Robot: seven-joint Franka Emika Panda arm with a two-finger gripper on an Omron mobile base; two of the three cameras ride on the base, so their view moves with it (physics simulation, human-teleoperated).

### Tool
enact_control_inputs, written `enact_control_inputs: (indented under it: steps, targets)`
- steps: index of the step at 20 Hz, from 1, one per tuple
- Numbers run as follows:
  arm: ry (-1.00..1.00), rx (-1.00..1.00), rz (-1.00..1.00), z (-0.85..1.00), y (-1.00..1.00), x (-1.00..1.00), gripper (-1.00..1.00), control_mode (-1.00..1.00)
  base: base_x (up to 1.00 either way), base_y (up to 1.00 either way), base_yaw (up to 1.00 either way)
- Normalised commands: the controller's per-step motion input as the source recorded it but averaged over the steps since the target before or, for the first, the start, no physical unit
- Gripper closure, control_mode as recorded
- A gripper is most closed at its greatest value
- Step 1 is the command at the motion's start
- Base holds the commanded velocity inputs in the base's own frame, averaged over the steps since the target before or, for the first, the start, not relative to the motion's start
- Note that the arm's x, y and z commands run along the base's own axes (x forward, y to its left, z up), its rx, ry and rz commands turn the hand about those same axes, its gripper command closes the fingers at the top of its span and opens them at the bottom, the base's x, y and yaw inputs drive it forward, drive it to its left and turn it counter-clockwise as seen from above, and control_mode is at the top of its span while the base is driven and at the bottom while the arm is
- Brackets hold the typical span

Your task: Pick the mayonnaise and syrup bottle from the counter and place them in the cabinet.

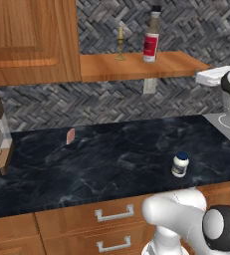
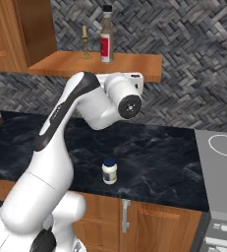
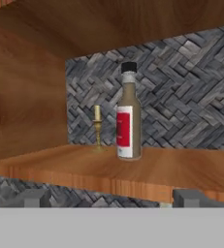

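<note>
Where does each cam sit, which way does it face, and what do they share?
Left base view: behind the arm's left, facing the counter; white arm at lower right.
Right base view: behind the arm's right, facing the same counter and stovetop; arm rises from lower left.
Hand view: on the hand, level with the cabinet; fingertips at bottom.
Shared: syrup bottle and candlestick everywhere; mayonnaise in both base views.

On the cabinet, the syrup bottle and a candlestick just beside it stand toward the back near the wooden door; the shelf beyond the bottle, away from the door, lies bare. On the surface, open stone surrounds the mayonnaise, a small card well apart.
</note>
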Motion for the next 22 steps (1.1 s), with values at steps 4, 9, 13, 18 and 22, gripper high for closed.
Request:
enact_control_inputs:
  steps: [4, 9, 13, 18, 22]
  targets:
    - [0.0, -0.07, 0.11, -0.45, -0.28, -1.0, -1.0, -1.0, 0.0, 0.0, 0.0]
    - [0.01, -0.1, 0.11, -0.58, -0.23, -1.0, -1.0, -1.0, 0.0, 0.0, 0.0]
    - [0.06, -0.15, 0.16, -0.88, -0.12, -0.91, -1.0, -1.0, 0.0, 0.0, 0.0]
    - [0.06, -0.11, 0.17, -0.84, -0.06, -0.66, -1.0, -1.0, 0.0, 0.0, 0.0]
    - [0.01, 0.0, 0.1, -0.35, 0.07, -0.19, -1.0, -1.0, 0.0, 0.0, 0.0]
